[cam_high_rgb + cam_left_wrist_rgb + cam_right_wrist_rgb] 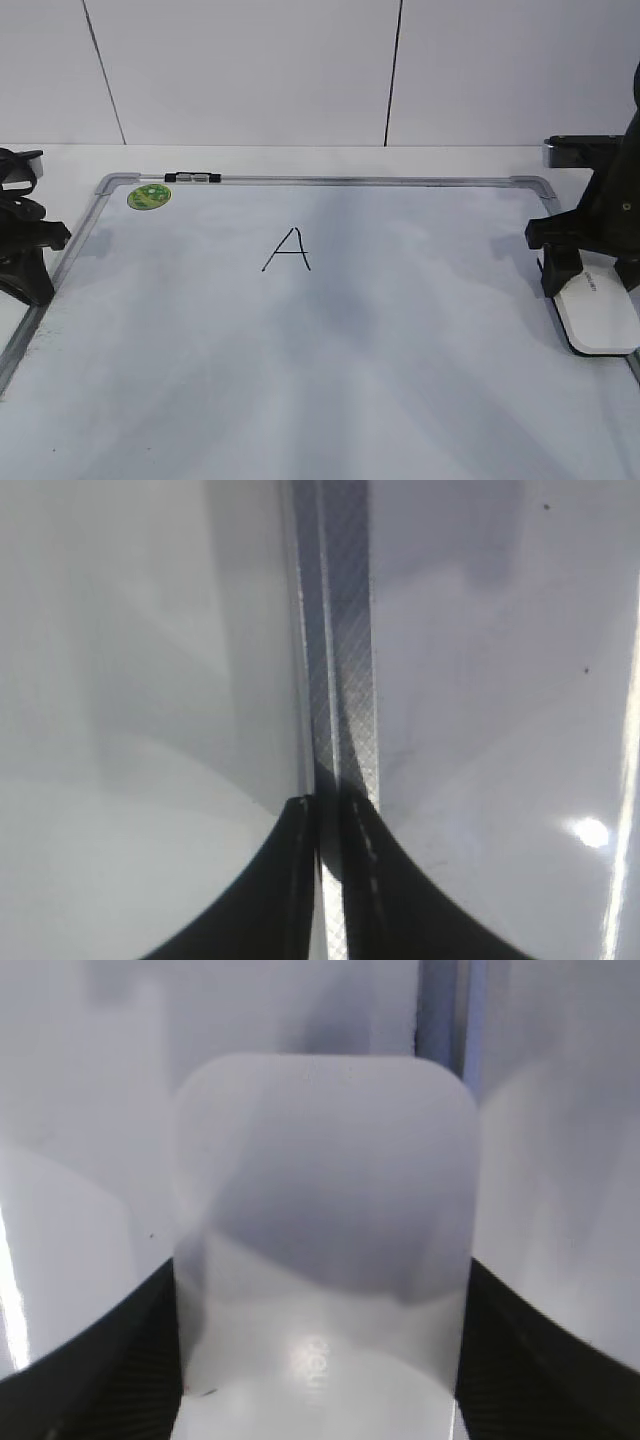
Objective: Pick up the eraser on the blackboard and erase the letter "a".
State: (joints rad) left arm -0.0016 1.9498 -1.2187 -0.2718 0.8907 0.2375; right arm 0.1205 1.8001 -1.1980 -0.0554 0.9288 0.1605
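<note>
The white glossy eraser [600,318] lies at the right edge of the blackboard [350,350], a white board with a silver frame. My right gripper [594,280] straddles the eraser's far end. In the right wrist view the eraser [325,1190] fills the space between the fingers of my right gripper [320,1270], which touch both of its long sides. My left gripper [38,288] hangs over the board's left frame. In the left wrist view my left gripper [330,805] is shut and empty above the frame rail [345,680]. The lowercase letter "a" is not in view.
A pointed capital "A" [288,250] is drawn on the upper middle of the board. A round green sticker [149,196] sits in the far left corner. A small black-and-silver clip [192,178] rests on the far frame. A white wall stands behind.
</note>
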